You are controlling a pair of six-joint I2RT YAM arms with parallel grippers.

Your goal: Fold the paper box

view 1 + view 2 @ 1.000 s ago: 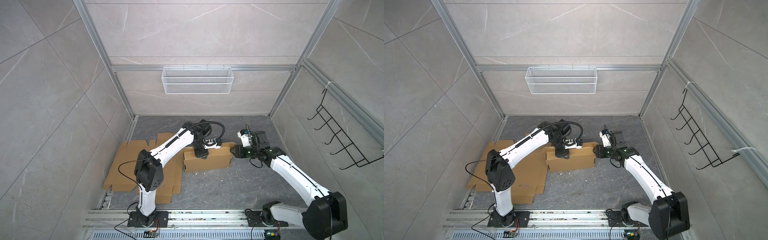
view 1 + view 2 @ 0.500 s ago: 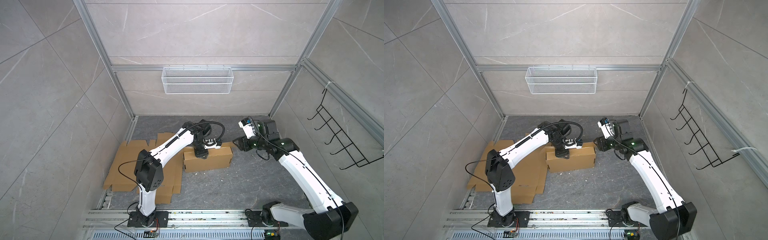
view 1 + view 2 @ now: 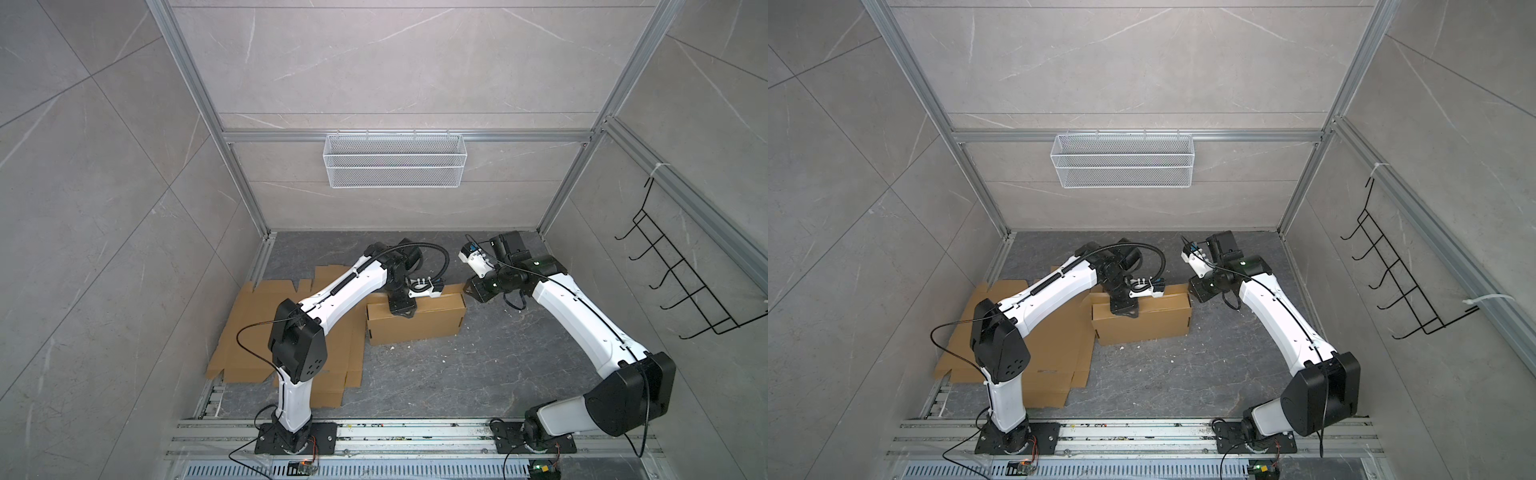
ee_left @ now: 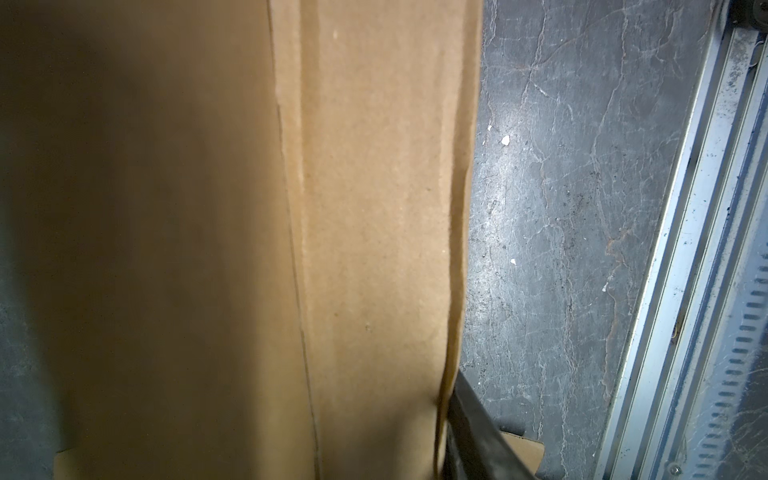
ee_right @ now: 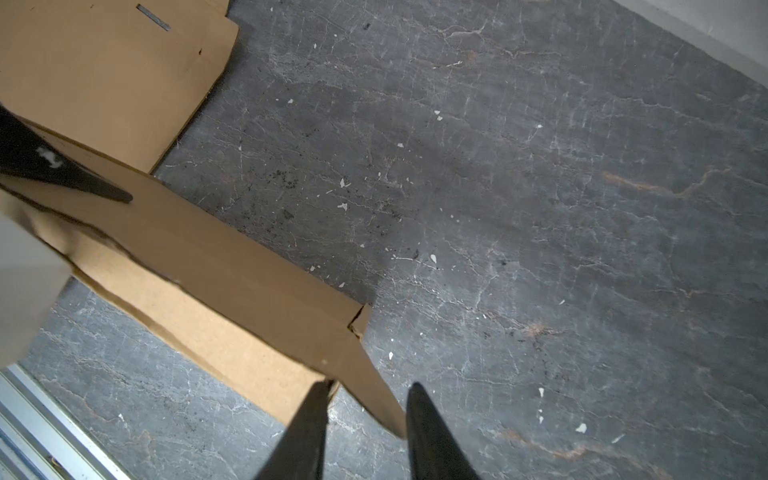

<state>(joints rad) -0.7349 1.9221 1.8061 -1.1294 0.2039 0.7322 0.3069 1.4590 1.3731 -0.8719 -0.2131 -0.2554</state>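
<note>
Paper box: sits on the dark floor mid-cell, formed into a block with the top panel down. A stack of flat blanks lies at its 9 o'clock, touching or just under its near end.

Left gripper: planted on the box top, about 11 o'clock of the box centre. The wrist view shows one finger against the outer face of a cardboard panel, with the other finger hidden. Cannot tell whether it clamps or only presses.

Right gripper: at the box's 2 o'clock corner. The wrist view shows its jaws parted astride the corner of the end flap, which stands out from the box. No bite visible yet.

Step, by my reading: closing the 3 o'clock end, with the left arm steadying.

Next move calls for:
- pinching the flap near its crease
- swinging it inward
- tucking it under the top panel without sliding the box toward 9 o'clock
</note>
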